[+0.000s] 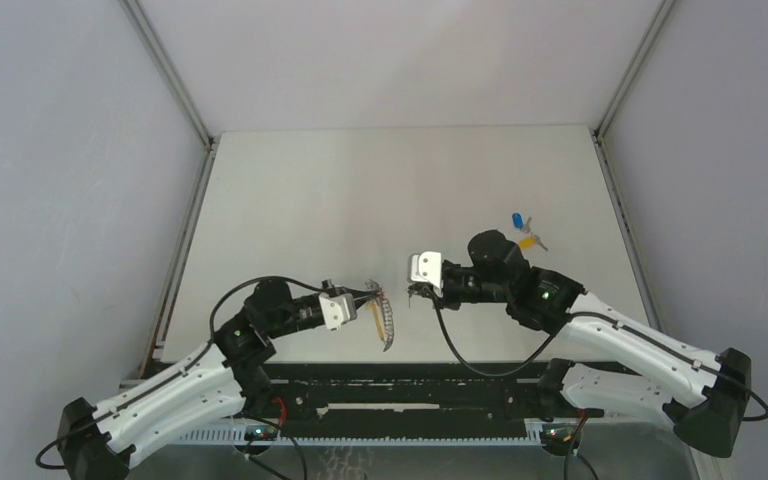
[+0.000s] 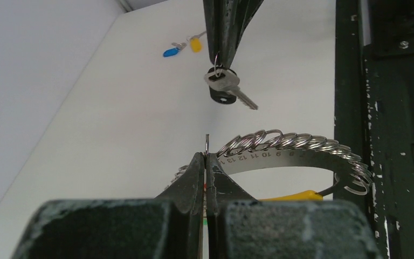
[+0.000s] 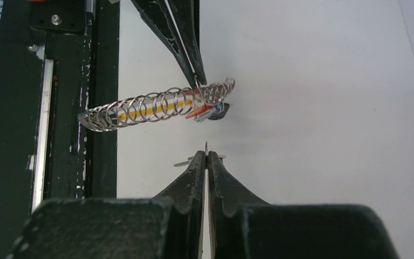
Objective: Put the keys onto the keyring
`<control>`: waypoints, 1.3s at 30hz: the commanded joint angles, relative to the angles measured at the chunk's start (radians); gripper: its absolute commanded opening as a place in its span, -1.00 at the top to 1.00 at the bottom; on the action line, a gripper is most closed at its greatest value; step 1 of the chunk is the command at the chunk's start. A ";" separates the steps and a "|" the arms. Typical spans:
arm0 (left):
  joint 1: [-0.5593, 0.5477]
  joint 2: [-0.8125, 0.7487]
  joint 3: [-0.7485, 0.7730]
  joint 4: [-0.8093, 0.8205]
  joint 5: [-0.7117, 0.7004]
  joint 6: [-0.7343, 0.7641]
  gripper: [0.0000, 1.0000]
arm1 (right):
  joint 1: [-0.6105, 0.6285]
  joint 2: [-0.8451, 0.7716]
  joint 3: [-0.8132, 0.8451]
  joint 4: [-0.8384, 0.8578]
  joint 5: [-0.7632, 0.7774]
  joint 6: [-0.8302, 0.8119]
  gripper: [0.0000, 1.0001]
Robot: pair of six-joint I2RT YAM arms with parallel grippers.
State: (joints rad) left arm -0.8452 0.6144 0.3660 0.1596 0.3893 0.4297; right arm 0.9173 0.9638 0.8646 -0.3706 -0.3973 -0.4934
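My left gripper is shut on one thin ring of the keyring, a coil of small metal rings on a numbered band with a yellow section. My right gripper is shut on the small ring of a silver, black-headed key, which hangs just above and beyond the keyring. In the right wrist view the keyring hangs from the left fingers, with red and blue pieces on it. A blue key and a yellow key lie on the table at the far right.
A black rail runs along the table's near edge, close under the keyring. Grey walls with metal posts enclose the white table on three sides.
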 commanded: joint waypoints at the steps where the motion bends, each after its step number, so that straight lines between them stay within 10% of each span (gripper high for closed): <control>1: -0.005 0.034 0.095 0.002 0.088 0.042 0.99 | 0.043 0.028 0.013 0.015 0.016 -0.088 1.00; 39: -0.005 0.045 0.084 0.007 0.138 0.035 0.99 | 0.225 0.146 0.068 0.017 0.258 -0.271 1.00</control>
State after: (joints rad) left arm -0.8452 0.6613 0.3897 0.1074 0.5091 0.4564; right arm 1.1286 1.1149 0.8894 -0.3935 -0.1425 -0.7483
